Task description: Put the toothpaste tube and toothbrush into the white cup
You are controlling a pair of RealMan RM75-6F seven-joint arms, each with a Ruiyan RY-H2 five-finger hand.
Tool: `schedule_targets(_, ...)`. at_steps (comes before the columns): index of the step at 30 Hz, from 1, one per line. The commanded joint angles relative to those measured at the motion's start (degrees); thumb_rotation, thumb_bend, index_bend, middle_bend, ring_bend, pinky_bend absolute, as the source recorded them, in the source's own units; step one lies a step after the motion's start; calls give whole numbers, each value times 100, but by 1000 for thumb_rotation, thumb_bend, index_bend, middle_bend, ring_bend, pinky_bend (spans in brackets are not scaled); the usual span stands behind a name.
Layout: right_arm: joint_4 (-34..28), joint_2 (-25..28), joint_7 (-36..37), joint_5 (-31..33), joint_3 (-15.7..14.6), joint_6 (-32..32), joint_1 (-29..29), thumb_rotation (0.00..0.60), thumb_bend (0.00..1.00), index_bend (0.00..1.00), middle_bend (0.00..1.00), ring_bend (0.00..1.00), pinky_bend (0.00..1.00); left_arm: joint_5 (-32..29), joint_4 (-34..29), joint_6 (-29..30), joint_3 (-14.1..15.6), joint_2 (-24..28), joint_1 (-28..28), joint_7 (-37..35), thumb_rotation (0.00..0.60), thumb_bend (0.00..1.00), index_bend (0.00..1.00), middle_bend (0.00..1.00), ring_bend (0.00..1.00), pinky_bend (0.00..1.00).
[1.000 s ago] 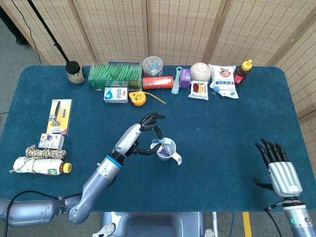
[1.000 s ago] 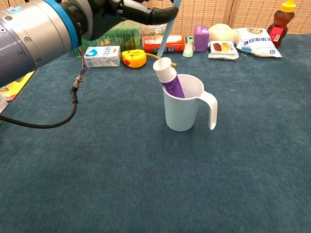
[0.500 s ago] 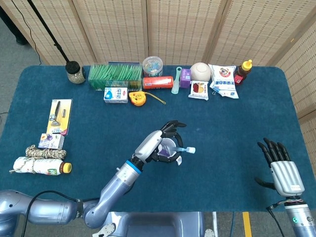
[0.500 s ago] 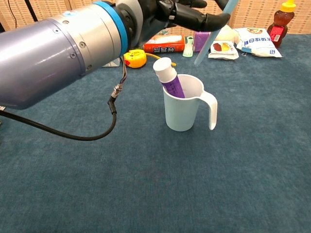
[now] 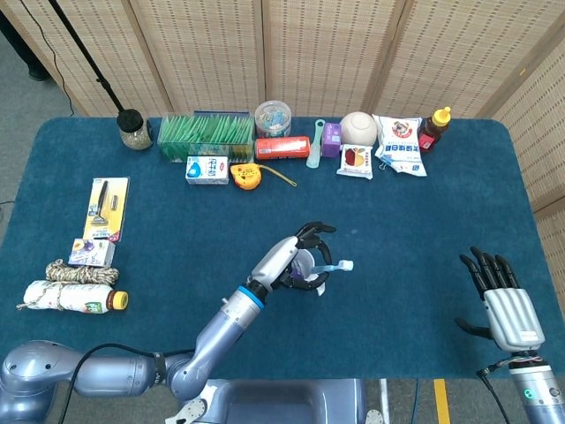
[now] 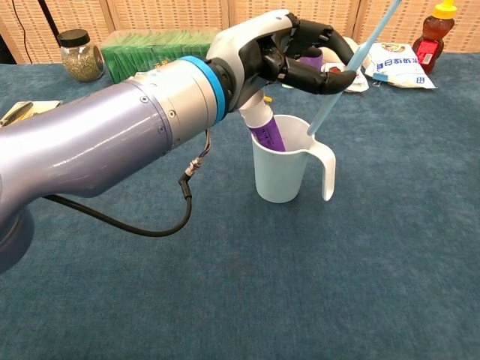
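Observation:
The white cup (image 6: 279, 180) stands mid-table with its handle toward the right. A purple toothpaste tube (image 6: 268, 135) with a white cap leans inside it. My left hand (image 6: 292, 52) hovers just over the cup and pinches a light-blue toothbrush (image 6: 339, 86). The brush slants up to the right, and its lower end is at the cup's rim near the handle. In the head view the left hand (image 5: 296, 258) covers most of the cup, and the toothbrush (image 5: 335, 266) sticks out to the right. My right hand (image 5: 503, 305) hovers open near the front right edge, holding nothing.
Along the back edge stand a jar (image 5: 133, 129), green packets (image 5: 205, 135), a milk carton (image 5: 207, 169), a tape measure (image 5: 246, 176), a red box (image 5: 282, 147), snack bags (image 5: 399, 142) and a sauce bottle (image 5: 433, 128). A razor pack (image 5: 107, 208), rope and a bottle (image 5: 71, 296) lie at the left.
My left hand has come down and closer over the cup. The toothbrush's lower end has dropped from above the cup to its rim. The right hand has not moved.

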Motion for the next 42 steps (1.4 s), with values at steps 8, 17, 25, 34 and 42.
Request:
schedule_targets(8, 3, 1, 6, 13, 2, -9, 5, 600, 0, 0, 0, 0, 0, -103, 264, -148, -4, -127, -41, -9, 600, 368, 541, 179, 36, 169)
schedule_targets(17, 3, 4, 18, 4, -2, -11, 9, 600, 0, 0, 0, 0, 0, -243, 223, -195, -99, -117, -75, 120, 600, 368, 535, 179, 32, 169)
schedule_targets(25, 9, 5, 30, 12, 1, -10, 10, 600, 0, 0, 0, 0, 0, -344, -51, -82, -188, -45, -165, 555, 600, 369, 524, 179, 28, 169)
schedule_targets(34, 12, -1, 23, 0, -10, -20, 15, 600, 0, 0, 0, 0, 0, -369, -447, 116, -324, 45, -206, 825, 600, 367, 523, 179, 26, 169)
schedule_targets(42, -7, 7, 22, -10, -12, 3, 6, 600, 0, 0, 0, 0, 0, -595, -392, 154, -298, 61, -250, 1090, 600, 367, 519, 178, 21, 169)
